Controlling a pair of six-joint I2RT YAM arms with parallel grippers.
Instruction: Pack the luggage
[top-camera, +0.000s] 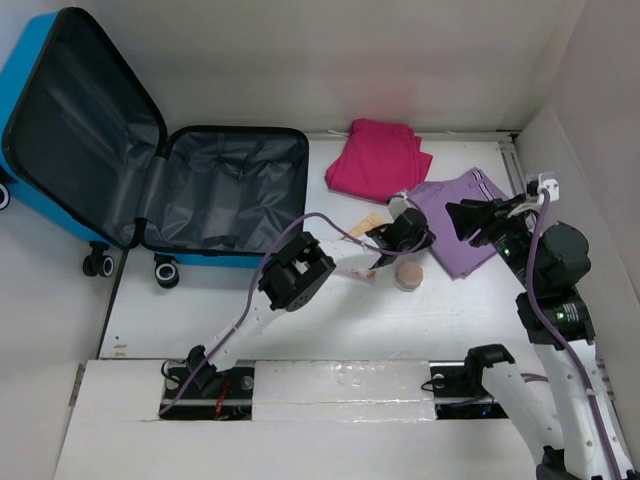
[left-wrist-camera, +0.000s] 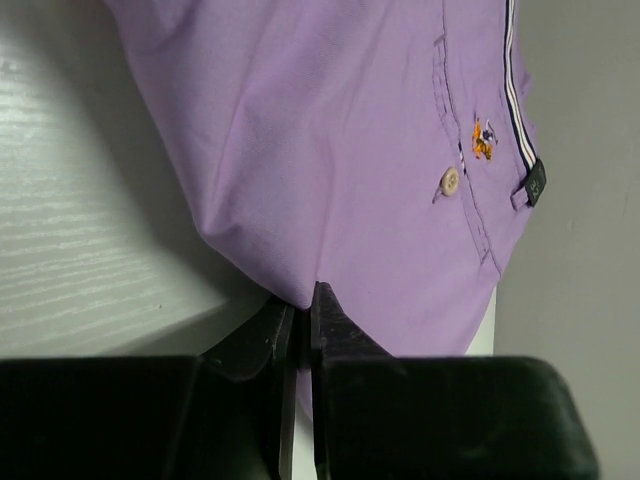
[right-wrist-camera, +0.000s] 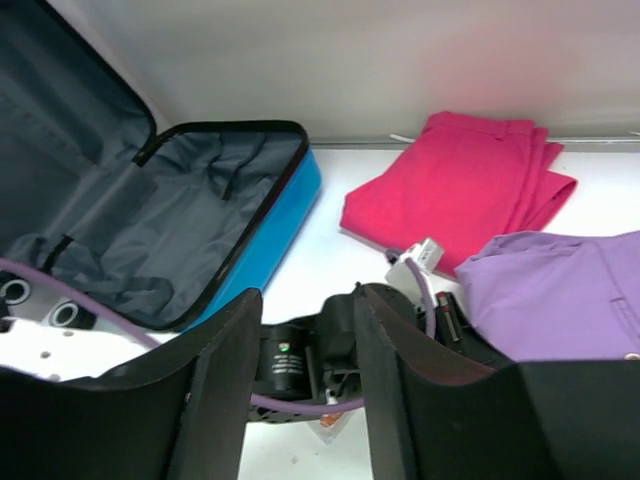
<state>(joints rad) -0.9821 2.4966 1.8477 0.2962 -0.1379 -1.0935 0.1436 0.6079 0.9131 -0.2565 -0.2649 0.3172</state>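
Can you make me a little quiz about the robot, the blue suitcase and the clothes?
1. True or false: the luggage is zipped shut.
2. The garment at the left gripper is: A pink, B purple, C green?
3. Fill in: the right gripper has its jaws ____.
Key: 1 false, it lies open. 2 B. 3 open.
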